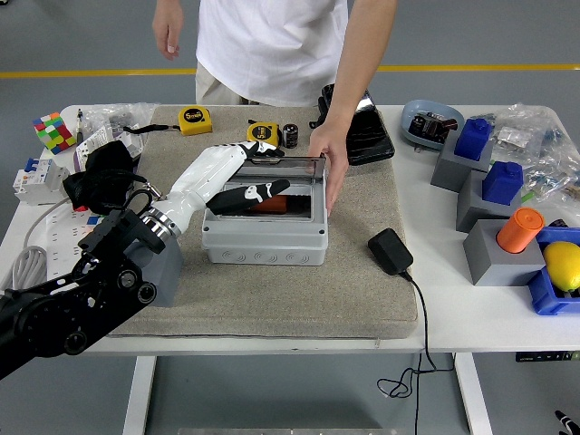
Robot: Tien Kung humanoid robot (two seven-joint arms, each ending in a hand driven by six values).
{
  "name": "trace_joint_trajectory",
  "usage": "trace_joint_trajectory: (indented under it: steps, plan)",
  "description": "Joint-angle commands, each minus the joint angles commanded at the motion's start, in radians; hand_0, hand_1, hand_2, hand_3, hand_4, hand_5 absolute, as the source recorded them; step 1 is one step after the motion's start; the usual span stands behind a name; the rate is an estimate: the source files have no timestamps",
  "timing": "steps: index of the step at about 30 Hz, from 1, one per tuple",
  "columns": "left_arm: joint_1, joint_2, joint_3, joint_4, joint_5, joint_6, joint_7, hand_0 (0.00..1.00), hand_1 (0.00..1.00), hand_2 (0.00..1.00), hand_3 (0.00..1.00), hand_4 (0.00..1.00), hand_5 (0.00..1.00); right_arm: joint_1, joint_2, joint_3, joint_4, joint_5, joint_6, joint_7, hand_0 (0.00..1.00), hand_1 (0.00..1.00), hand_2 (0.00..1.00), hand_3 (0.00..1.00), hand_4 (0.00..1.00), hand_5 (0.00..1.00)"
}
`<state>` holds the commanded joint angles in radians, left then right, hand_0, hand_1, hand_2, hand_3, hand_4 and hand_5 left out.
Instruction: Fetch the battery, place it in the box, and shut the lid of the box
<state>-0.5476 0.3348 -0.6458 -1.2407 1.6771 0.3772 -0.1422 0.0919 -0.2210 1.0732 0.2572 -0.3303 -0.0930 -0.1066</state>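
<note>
The grey box (265, 243) sits on the beige mat in the middle of the table. An orange battery (275, 206) lies inside it, partly hidden. The clear lid (297, 169) is hinged at the back and still raised. My left hand (252, 192), white with black fingers, lies flat over the left part of the opening, fingers stretched out and holding nothing. Whether it touches the lid I cannot tell. A person's hand (325, 169) rests against the box's right rear corner.
Two yellow tape measures (194, 119) (263, 132) and a small black cylinder (290, 135) lie behind the box. A black power adapter (391, 251) with its cable lies right of it. Grey blocks (494, 246) with blue and orange pieces crowd the right side. A colour cube (53, 131) sits far left.
</note>
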Motion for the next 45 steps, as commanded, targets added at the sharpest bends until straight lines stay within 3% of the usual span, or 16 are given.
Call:
trace_joint_trajectory:
  steps: [1,8,21,30,45]
  plan:
    - [0.009,0.008,-0.001,-0.014,-0.001,0.0,0.001,0.568,0.676,0.691,0.727,0.998,0.979,0.0,0.0,0.001,0.0,-0.001,0.0,0.0,0.645,0.66,0.661,0.541,0.981,0.407]
    - [0.062,0.05,0.005,-0.096,-0.019,-0.009,0.015,0.547,0.669,0.684,0.719,0.998,0.97,-0.002,-0.001,0.002,0.0,-0.002,0.002,0.001,0.645,0.66,0.661,0.541,0.982,0.408]
    - [0.093,0.067,0.004,-0.151,-0.082,-0.025,0.027,0.521,0.661,0.675,0.715,0.998,0.969,0.0,-0.001,0.007,0.0,-0.004,0.002,0.001,0.648,0.66,0.661,0.541,0.981,0.409]
    - [0.12,0.056,-0.129,-0.196,-0.107,-0.014,-0.014,0.522,0.66,0.681,0.717,0.998,0.967,0.001,-0.001,0.005,0.0,-0.004,0.001,0.002,0.648,0.66,0.661,0.541,0.982,0.409]
    - [0.234,-0.002,-0.469,-0.2,-0.096,-0.03,-0.02,0.563,0.678,0.689,0.72,0.998,0.946,0.016,-0.004,0.016,-0.003,-0.01,-0.005,-0.004,0.645,0.66,0.661,0.541,0.98,0.411]
